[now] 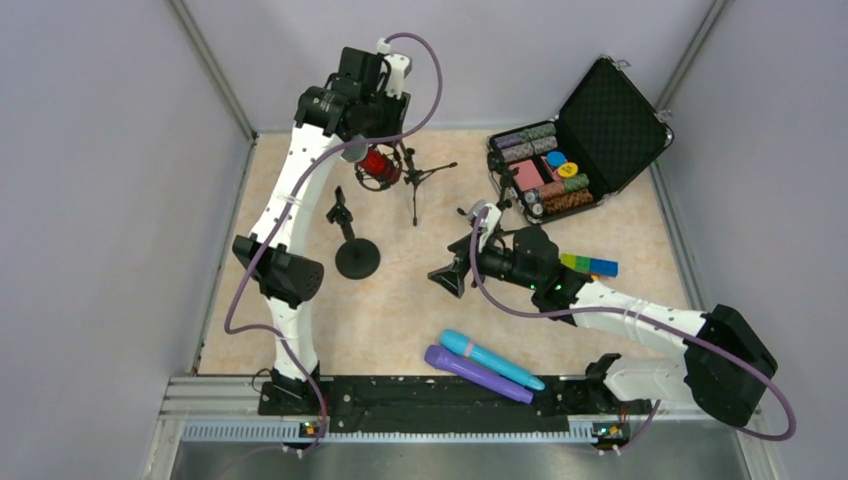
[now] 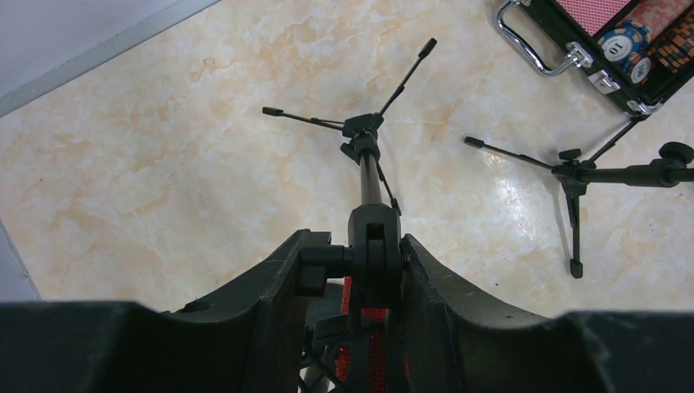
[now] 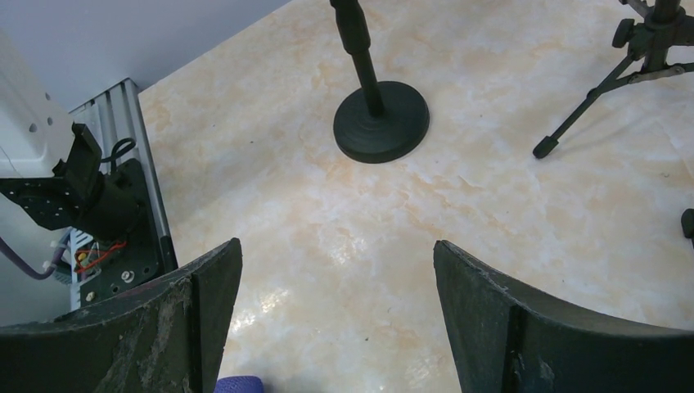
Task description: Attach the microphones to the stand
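Nearest, at the front edge of the table [image 1: 400,310] just ahead of the black rail [image 1: 400,405] that carries the arms, lie the purple microphone [image 1: 478,374] and the blue microphone [image 1: 492,359]; they are side by side and touching, heads to the left, tails angled toward the right arm's base; neither is on a stand.

At the far left of the table the red microphone [image 1: 379,166], glittery with a silver head, is up off the surface at the top of a tripod stand [image 2: 370,176]; the left gripper [image 2: 356,246] is clamped on it, red glitter showing between the two fingers; the stand's black clip [image 2: 375,233] sits squeezed between the same fingers, right against the microphone; whether the microphone is fully seated in the clip cannot be told.

Nearer the middle a round-base stand [image 1: 357,257] is upright, its clip bare; a second tripod stand [image 2: 573,173] is to the right of the first, close to the case.

Over the middle of the table the right gripper [image 1: 447,278] has its fingers wide apart and holds nothing; it points left, and from its own camera the round base lies ahead between the fingers.

At the far right an open black case [image 1: 610,110] holds rows of chips; a block train [image 1: 590,265] of several colours lies just beside the right arm, between it and the case.
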`<control>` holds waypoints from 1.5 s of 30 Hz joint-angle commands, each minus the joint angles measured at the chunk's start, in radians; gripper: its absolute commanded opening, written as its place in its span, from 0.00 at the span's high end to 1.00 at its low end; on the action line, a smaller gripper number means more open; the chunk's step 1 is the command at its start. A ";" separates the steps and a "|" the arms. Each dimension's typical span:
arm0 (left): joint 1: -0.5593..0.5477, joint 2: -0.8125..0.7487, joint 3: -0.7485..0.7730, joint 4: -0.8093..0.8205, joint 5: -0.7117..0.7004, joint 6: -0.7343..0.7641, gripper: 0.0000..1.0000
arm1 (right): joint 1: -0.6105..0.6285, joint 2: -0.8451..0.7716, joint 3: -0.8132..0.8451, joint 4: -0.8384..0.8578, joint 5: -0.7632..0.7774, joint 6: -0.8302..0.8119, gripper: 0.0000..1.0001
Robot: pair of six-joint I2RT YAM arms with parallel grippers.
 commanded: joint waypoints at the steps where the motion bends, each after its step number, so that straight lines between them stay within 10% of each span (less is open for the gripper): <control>1: 0.026 -0.005 0.061 0.047 -0.001 -0.029 1.00 | 0.004 -0.013 0.043 0.004 -0.013 0.013 0.15; 45: 0.225 0.038 0.011 0.042 -0.074 -0.133 1.00 | 0.005 0.078 0.076 -0.036 -0.011 0.055 0.15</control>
